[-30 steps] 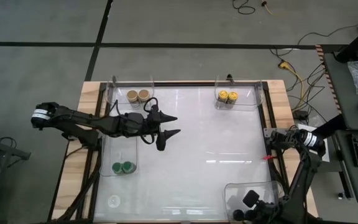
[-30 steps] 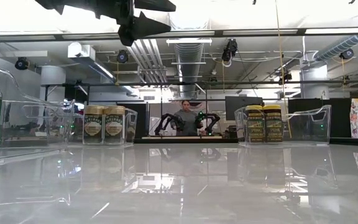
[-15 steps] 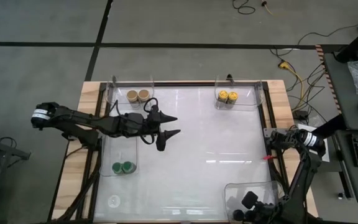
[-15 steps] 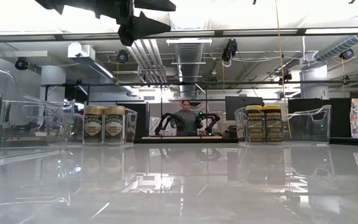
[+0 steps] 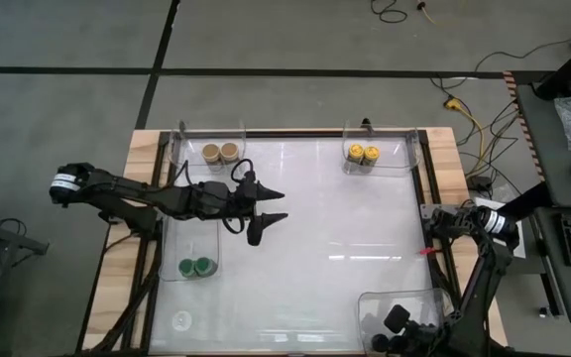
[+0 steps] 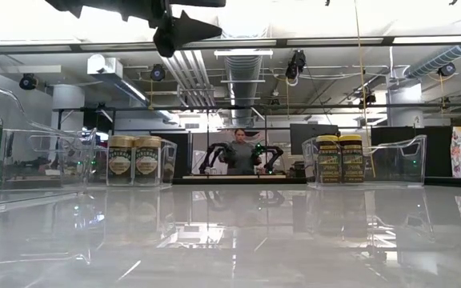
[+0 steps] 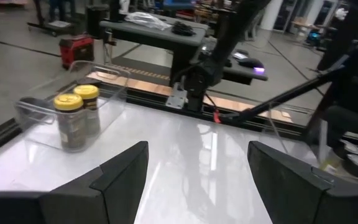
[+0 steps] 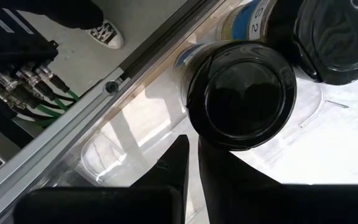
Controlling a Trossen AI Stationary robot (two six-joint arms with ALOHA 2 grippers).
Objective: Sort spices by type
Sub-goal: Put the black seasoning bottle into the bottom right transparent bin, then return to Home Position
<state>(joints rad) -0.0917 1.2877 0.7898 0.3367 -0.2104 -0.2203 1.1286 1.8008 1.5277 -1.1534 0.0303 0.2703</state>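
While the desk [image 5: 335,218] lies bare through its middle, we see jars only at the edges: tan pair [image 5: 219,152], yellow pair [image 5: 363,154], green pair [image 5: 197,266], black jars [image 8: 241,93]. Left gripper [image 5: 271,201] hovers, jaws wide, holding nothing, barely shifted since before. Right gripper [image 8: 191,152], jaws closed, sits over the black jars.

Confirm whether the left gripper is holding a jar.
No: the left gripper hangs over bare table with its fingers apart and nothing between them.
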